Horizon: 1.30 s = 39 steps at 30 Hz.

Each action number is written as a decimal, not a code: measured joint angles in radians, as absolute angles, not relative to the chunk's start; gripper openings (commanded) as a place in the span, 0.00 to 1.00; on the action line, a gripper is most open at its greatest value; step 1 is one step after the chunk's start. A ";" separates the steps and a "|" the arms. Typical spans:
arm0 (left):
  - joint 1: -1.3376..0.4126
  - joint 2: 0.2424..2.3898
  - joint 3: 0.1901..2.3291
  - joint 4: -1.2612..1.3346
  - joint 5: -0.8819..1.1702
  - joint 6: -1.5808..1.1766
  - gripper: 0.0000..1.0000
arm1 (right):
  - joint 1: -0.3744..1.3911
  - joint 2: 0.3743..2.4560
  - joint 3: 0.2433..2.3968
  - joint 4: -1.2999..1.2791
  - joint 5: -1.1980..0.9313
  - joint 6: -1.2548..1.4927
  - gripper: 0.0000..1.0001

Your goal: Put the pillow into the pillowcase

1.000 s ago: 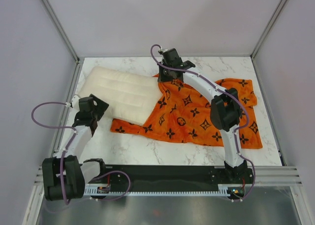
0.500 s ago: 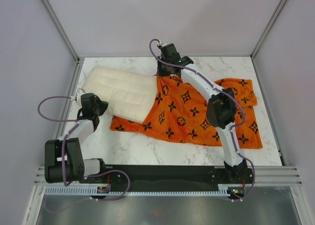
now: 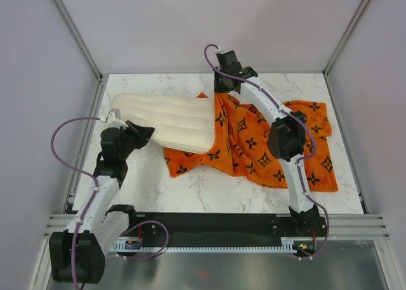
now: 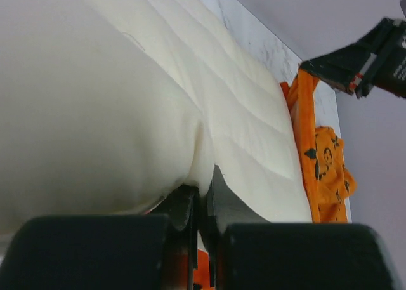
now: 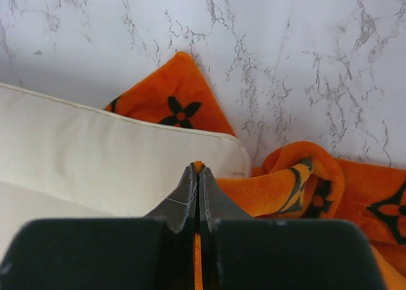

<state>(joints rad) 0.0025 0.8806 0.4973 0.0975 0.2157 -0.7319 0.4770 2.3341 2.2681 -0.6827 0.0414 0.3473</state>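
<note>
The cream quilted pillow (image 3: 168,118) lies at the back left of the marble table, and its right end reaches into the orange pillowcase (image 3: 266,144). My left gripper (image 3: 144,134) is shut on a fold of the pillow's near edge; in the left wrist view the pillow (image 4: 127,99) bulges over the left gripper (image 4: 204,191). My right gripper (image 3: 223,90) is at the back and holds the pillowcase's upper edge raised. In the right wrist view the right gripper (image 5: 198,169) pinches orange pillowcase (image 5: 298,182) fabric just above the pillow (image 5: 95,157).
The marble table (image 3: 209,188) is boxed in by grey walls (image 3: 38,80) on the left, right and back. A black rail (image 3: 209,230) with the arm bases runs along the near edge. The pillowcase's far end lies mostly flat near the right wall.
My left gripper has shut on the pillow's near edge and pushed the pillow to the right. The right gripper moved right and back with the pillowcase edge, bunching the case rightward.
</note>
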 measured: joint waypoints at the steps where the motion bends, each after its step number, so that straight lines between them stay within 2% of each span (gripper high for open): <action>1: -0.020 0.881 0.485 0.117 0.232 -0.727 0.02 | 0.475 2.335 2.271 -0.689 0.035 0.344 0.01; 11: -0.306 1.010 0.373 0.290 0.300 -0.617 0.02 | 0.571 2.339 2.314 -0.781 0.008 0.253 0.02; 19: -0.468 1.042 0.376 0.316 0.238 -0.539 0.02 | 0.641 2.304 2.265 -0.827 0.003 0.205 0.03; 21: -0.506 1.055 0.385 0.306 0.192 -0.528 0.02 | 0.648 2.270 2.222 -0.830 0.010 0.201 0.11; 22: -0.526 1.059 0.393 0.296 0.165 -0.522 0.02 | 0.651 2.249 2.200 -0.833 0.026 0.200 0.35; 25: -0.579 1.063 0.418 0.274 0.084 -0.512 0.02 | 0.664 2.187 2.145 -0.831 0.067 0.205 0.58; 30: -0.611 1.064 0.447 0.253 -0.036 -0.511 0.02 | 0.693 2.020 1.944 -0.817 0.189 0.208 0.71; 39: -0.627 1.054 0.447 0.185 -0.201 -0.538 0.02 | 0.670 1.743 1.584 -0.797 0.447 0.262 0.70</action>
